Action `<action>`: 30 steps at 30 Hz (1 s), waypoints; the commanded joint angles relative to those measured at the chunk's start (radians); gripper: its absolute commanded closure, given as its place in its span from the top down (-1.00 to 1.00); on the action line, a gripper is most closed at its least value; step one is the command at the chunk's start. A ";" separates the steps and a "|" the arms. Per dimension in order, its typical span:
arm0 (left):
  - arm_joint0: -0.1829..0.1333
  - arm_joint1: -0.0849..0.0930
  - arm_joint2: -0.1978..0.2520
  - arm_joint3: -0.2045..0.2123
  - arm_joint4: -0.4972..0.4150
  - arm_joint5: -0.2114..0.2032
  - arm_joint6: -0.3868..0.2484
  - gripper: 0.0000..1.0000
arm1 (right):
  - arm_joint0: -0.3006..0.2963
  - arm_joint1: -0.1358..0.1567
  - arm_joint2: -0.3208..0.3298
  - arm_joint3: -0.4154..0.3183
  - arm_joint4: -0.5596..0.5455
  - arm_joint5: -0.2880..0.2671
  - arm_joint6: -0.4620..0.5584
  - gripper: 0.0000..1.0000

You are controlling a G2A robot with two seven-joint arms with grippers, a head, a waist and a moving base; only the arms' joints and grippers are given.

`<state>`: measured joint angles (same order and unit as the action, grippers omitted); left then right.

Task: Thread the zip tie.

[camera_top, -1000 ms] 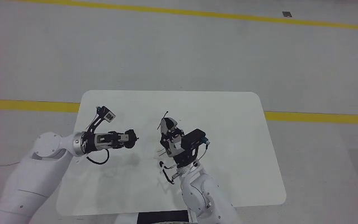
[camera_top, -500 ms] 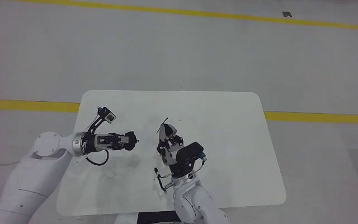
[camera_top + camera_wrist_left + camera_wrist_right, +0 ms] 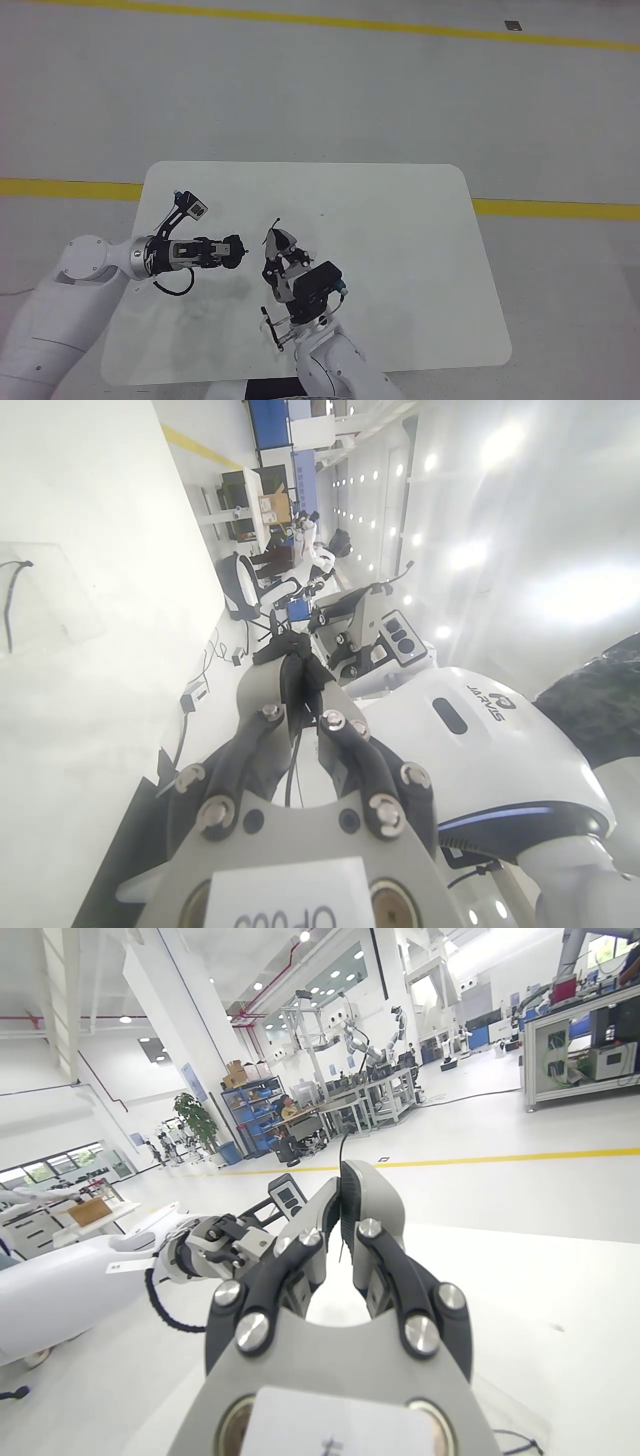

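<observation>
My right gripper (image 3: 342, 1180) is shut on a thin black zip tie (image 3: 342, 1148), whose tip sticks up past the fingertips while its strap hangs down between the fingers. In the top view the right gripper (image 3: 277, 247) is above the table's middle, with the zip tie (image 3: 272, 226) pointing away from the robot. My left gripper (image 3: 295, 657) is shut on a black zip tie end (image 3: 289, 647), and a thin strap runs back toward its palm. The left gripper (image 3: 238, 250) is level with the right one, a short gap to its left.
The white table (image 3: 420, 200) has rounded corners and bare room on its right half. Another black zip tie (image 3: 10, 600) lies on a clear sheet (image 3: 65, 600) on the table. A small dark speck (image 3: 322, 213) sits near the middle.
My right gripper has moved left with the zip tie, closing most of the gap to the left gripper. The left arm has stayed still.
</observation>
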<state>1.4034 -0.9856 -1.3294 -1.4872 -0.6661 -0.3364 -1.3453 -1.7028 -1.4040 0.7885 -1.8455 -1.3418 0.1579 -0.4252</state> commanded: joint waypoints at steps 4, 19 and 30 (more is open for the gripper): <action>0.000 0.000 0.000 0.000 0.000 0.000 0.000 -1.00 | 0.016 0.010 -0.019 -0.002 0.015 0.031 -0.044 -1.00; 0.012 -0.011 -0.033 -0.070 0.115 -0.004 0.081 -1.00 | 0.016 0.010 -0.019 -0.002 0.015 0.031 -0.044 -1.00; 0.031 -0.056 -0.119 -0.105 0.209 -0.004 0.055 -1.00 | 0.016 0.010 -0.019 -0.002 0.015 0.031 -0.044 -1.00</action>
<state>1.4332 -1.0359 -1.4407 -1.5943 -0.4603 -0.3400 -1.2844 -1.6870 -1.3944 0.7694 -1.8477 -1.3265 0.1892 -0.4693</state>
